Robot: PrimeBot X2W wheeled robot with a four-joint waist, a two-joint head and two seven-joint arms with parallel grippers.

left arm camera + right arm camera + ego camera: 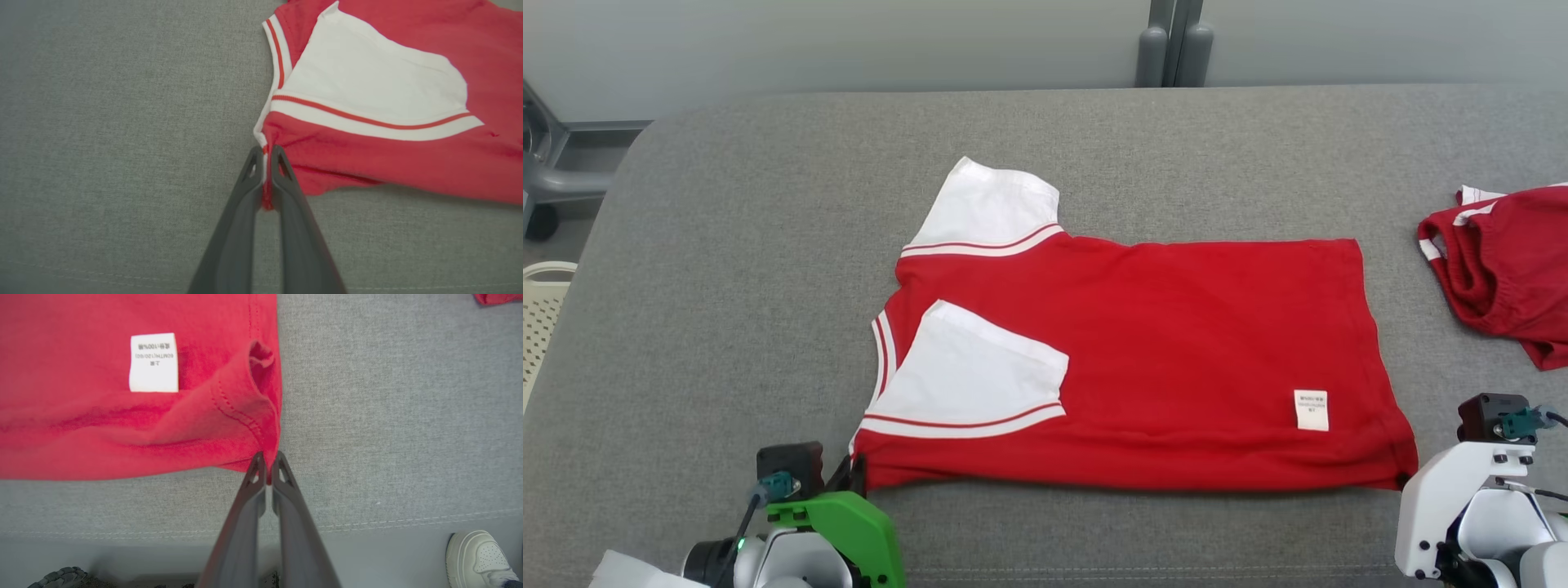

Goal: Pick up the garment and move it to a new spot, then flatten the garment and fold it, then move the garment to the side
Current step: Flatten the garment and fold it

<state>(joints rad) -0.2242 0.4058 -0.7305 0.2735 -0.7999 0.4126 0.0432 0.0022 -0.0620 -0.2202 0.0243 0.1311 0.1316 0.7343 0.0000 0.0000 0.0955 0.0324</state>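
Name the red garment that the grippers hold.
The spread-out red T-shirt with white sleeves, pinched at its near corners by left gripper and right gripper; the crumpled red garment lies apart.

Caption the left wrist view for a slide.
Left claw shut on a corner of the red-and-white shirt, spread on a grey fabric surface.

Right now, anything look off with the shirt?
The shirt is lopsided: the near sleeve is folded onto the body, while the far sleeve sticks out. The care label faces up, so it may be inside out.
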